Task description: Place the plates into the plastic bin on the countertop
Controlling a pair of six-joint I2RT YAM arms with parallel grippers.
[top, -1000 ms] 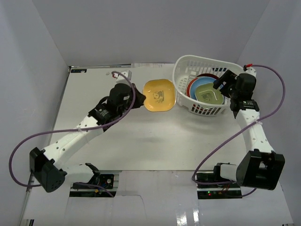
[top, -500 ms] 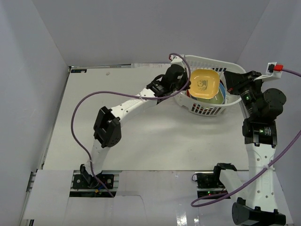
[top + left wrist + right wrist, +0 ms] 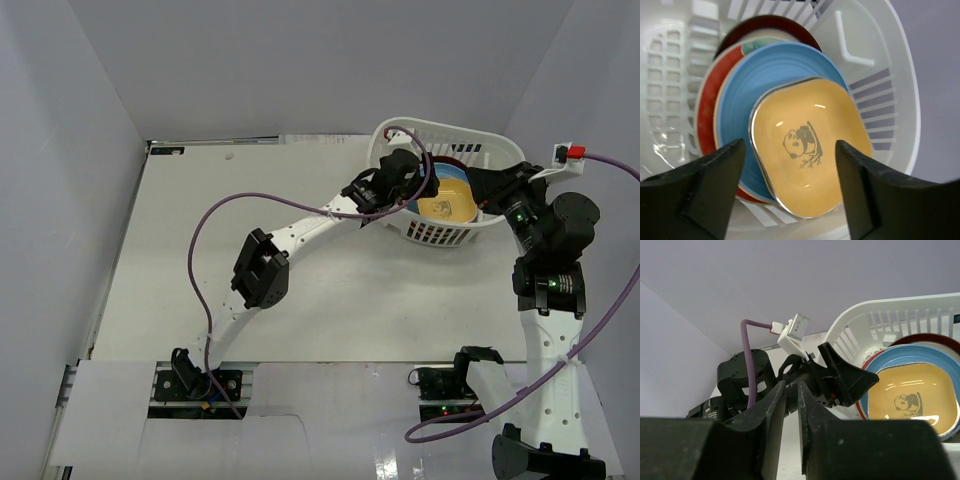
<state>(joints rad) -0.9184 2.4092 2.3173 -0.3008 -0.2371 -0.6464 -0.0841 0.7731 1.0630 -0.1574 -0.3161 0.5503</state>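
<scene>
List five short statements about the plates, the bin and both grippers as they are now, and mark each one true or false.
1. The yellow plate lies on top of the stack in the plastic bin. True.
2. The left gripper is shut on the yellow plate. False: it is open above the plate, which lies free below it.
3. The plate directly under the yellow one is the light blue plate. True.
4. One plate lies on the countertop outside the bin. False: every plate in view sits in the bin.
5. The right gripper holds a plate. False: it is shut, with nothing in it, beside the bin's rim.
</scene>
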